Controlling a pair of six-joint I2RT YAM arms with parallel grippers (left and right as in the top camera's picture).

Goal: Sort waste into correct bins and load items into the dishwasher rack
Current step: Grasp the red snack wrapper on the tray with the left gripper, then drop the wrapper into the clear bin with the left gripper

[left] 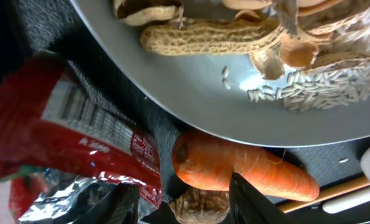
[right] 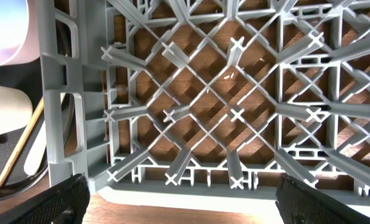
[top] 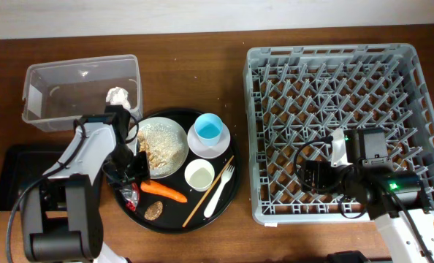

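Observation:
My left gripper (top: 133, 172) (left: 185, 208) is open, low over the round black tray. Its fingers are just short of a small brown lump (left: 200, 205), between a red wrapper (left: 66, 143) and the orange carrot piece (top: 164, 191) (left: 247, 165). The white plate (top: 174, 157) (left: 235, 106) with beige scraps (top: 161, 140) lies just beyond. The light blue cup (top: 210, 129) sits in the white bowl (top: 196, 144). The small white cup (top: 199, 174), fork (top: 218, 191) and chopstick (top: 206, 193) lie on the tray. A white paper wad (top: 117, 96) is in the clear tub (top: 56, 77). My right gripper (top: 316, 175) (right: 191, 202) is open and empty over the grey rack's (top: 341, 58) (right: 66, 93) front edge.
The shallow black tray (top: 12, 175) lies at the far left, partly under my left arm. The round black tray (top: 231, 191) sits between the tub and the rack. Peanut shells and rice grains lie on the plate (left: 203, 34). Bare wood table (top: 195, 80) runs along the back.

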